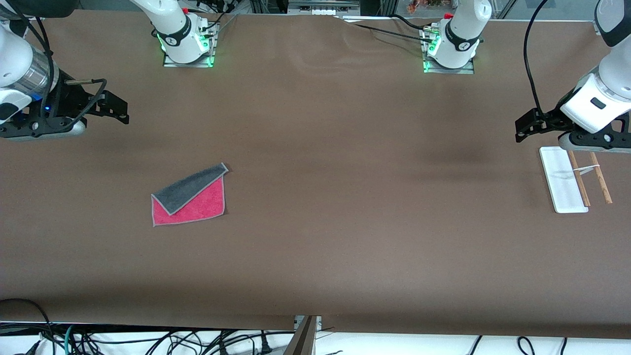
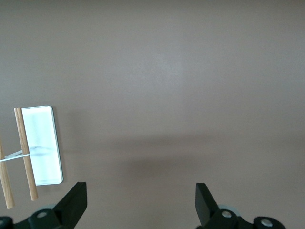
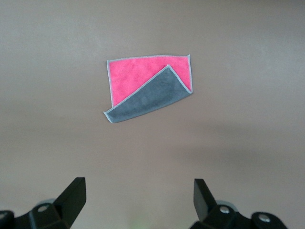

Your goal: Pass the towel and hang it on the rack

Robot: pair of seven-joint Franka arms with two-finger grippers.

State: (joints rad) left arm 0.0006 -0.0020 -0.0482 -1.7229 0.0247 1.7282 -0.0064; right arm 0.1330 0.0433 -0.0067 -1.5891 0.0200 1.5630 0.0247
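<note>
Towel [image 1: 190,197] flat on table, folded corner grey-up, well apart from rack [image 1: 567,180] at left arm's end. Right gripper [image 3: 138,202] and left gripper [image 2: 141,205] both spread, empty. Risk: pinching only the folded flap, so the cloth unfolds and slips at handover.

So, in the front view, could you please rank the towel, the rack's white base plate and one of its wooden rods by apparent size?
1. Pink-red and dark grey terry towel
2. Flat white rectangular base plate
3. Thin brown wooden rod
</note>
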